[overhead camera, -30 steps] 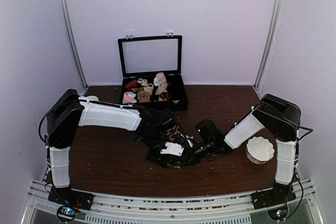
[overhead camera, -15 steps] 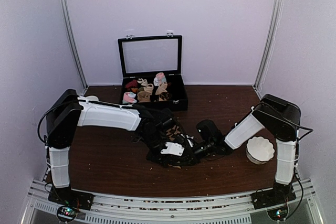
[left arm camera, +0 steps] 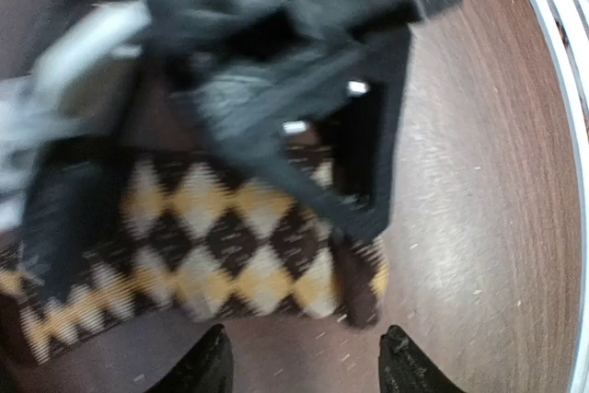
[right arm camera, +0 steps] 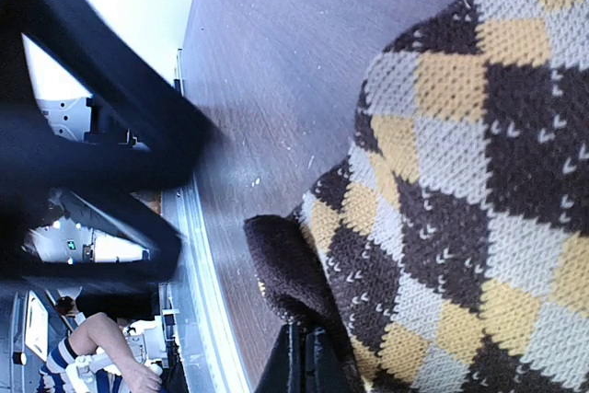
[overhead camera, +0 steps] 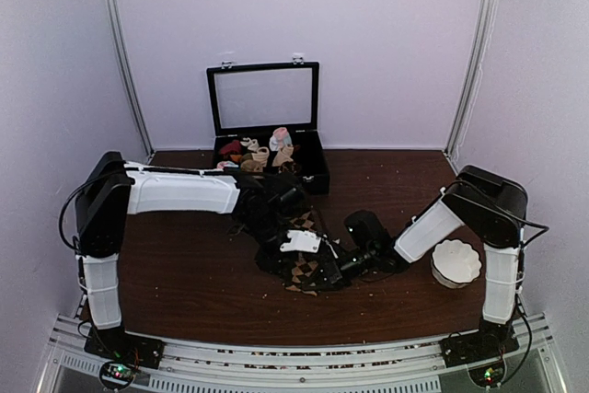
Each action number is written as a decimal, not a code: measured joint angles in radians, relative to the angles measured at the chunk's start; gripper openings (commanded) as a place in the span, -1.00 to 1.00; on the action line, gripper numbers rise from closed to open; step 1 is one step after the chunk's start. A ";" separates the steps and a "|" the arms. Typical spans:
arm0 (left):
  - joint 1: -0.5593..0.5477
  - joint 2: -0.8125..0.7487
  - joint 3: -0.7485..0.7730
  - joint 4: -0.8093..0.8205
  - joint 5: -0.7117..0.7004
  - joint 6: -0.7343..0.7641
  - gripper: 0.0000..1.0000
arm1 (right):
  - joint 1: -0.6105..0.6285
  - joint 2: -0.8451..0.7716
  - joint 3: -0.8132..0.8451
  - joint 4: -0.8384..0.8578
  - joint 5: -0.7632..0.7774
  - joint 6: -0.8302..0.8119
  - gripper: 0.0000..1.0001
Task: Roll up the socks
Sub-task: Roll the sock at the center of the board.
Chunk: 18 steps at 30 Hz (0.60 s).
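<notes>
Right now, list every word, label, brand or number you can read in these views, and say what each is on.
None can be read.
The argyle socks carry only a diamond pattern.
The black case and the white bowl show no print.
The left wrist view is too blurred to show any text.

No legible text, labels, brands or nos. in any view. The argyle socks at tabletop ctr show diamond pattern only. Open case at 12 o'clock and white bowl at 3 o'clock: no readable marks.
</notes>
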 measured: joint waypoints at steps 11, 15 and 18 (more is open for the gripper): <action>0.005 -0.064 -0.016 -0.032 0.101 0.011 -0.05 | 0.000 0.000 -0.004 0.013 0.000 0.007 -1.00; -0.032 -0.019 -0.019 -0.033 0.119 0.014 -0.04 | -0.001 0.000 -0.004 0.020 0.000 0.012 -1.00; -0.047 0.013 -0.021 -0.027 0.117 0.016 -0.06 | -0.001 0.001 -0.006 0.027 0.000 0.015 -1.00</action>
